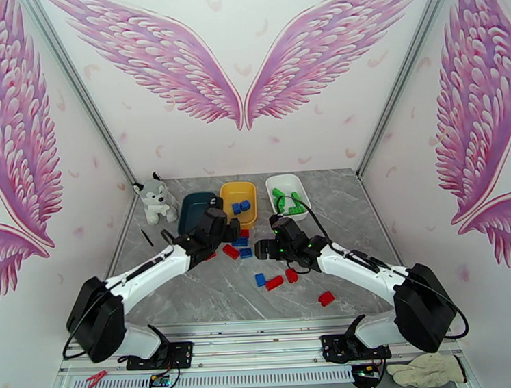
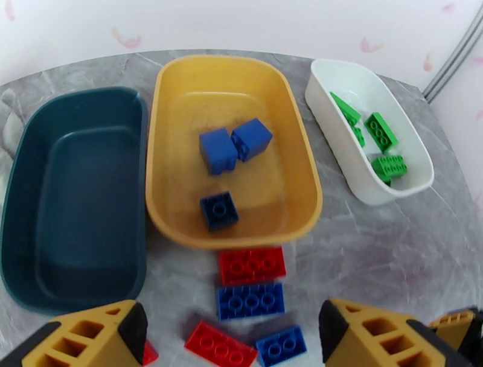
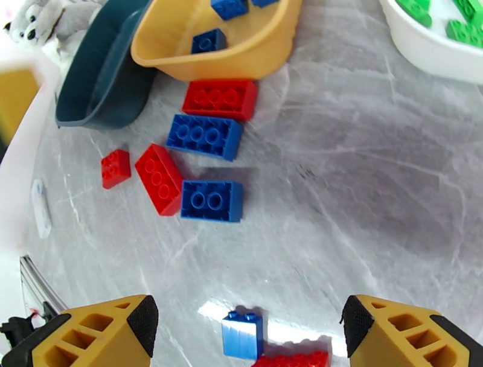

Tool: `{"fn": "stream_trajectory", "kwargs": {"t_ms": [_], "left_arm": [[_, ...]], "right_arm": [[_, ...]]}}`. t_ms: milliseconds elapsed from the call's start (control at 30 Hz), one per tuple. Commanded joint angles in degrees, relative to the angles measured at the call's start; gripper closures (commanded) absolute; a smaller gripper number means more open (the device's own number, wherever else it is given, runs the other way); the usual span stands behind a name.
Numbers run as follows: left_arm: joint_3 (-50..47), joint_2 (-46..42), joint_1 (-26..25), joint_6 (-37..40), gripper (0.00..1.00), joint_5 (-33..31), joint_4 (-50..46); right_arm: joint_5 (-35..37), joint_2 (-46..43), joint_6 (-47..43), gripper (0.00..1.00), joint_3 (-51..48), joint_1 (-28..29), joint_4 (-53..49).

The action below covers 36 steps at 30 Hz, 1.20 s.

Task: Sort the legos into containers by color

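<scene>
The yellow tray (image 2: 302, 175) holds three blue legos (image 2: 217, 151). The white tray (image 2: 338, 139) holds green legos (image 2: 380, 131), and the dark teal tray (image 2: 72, 199) is bare inside. In front of the yellow tray lie red (image 2: 252, 264) and blue (image 2: 250, 300) legos. My left gripper (image 2: 232, 329) hangs open above them with nothing between its fingers. My right gripper (image 3: 250, 320) is open above a small blue lego (image 3: 243, 335) with a red one (image 3: 290, 360) beside it. From above, the left gripper (image 1: 226, 227) and right gripper (image 1: 258, 249) are close together mid-table.
A plush husky (image 1: 154, 200) sits left of the teal tray (image 1: 191, 207). A lone red lego (image 1: 326, 298) lies near the right arm. A thin black stick (image 1: 147, 237) rests at the table's left. A glove (image 1: 426, 371) lies off the front edge.
</scene>
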Motion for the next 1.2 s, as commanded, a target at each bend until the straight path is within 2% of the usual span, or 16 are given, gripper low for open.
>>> {"fn": "stream_trajectory", "kwargs": {"t_ms": [0, 133, 267, 400, 567, 733, 833, 967, 1167], "left_arm": [[-9.1, -5.7, -3.5, -3.8, 0.21, -0.8, 1.1], [-17.8, -12.9, -9.6, -5.0, 0.21, -0.6, 1.6], [-23.8, -15.8, -15.9, -4.3, 0.18, 0.3, 4.4], [-26.3, -12.2, -20.4, -3.3, 0.14, -0.9, 7.5], [-24.6, -0.8, -25.7, -0.4, 0.11, -4.2, 13.1], [-18.6, 12.2, -26.8, 3.2, 0.13, -3.6, 16.8], [-16.5, 17.1, -26.7, 5.7, 0.13, -2.9, 19.7], [-14.7, 21.0, -26.4, 8.2, 0.14, -2.6, 21.9], [-15.5, 22.4, -23.9, 9.8, 0.15, -3.7, 24.7]], "right_arm": [[-1.4, -3.1, 5.3, 0.11, -3.3, -0.1, -0.9], [-4.7, -8.0, 8.6, 0.11, -7.2, 0.2, 0.8], [-3.7, -13.5, 6.7, 0.11, -8.0, 0.5, -1.9], [0.1, -17.3, 3.5, 0.11, -8.7, 0.7, -3.4], [-0.2, -18.0, 1.3, 0.09, -8.1, 1.0, -2.8], [-2.1, -14.3, 0.9, 0.09, -7.7, 1.0, -2.1], [-3.2, -12.4, 1.4, 0.09, -7.8, 0.9, -1.1], [-2.0, -12.0, 1.6, 0.08, -7.8, 0.3, -1.9], [-0.4, -14.9, 1.6, 0.05, -8.5, -1.2, -2.8]]}}
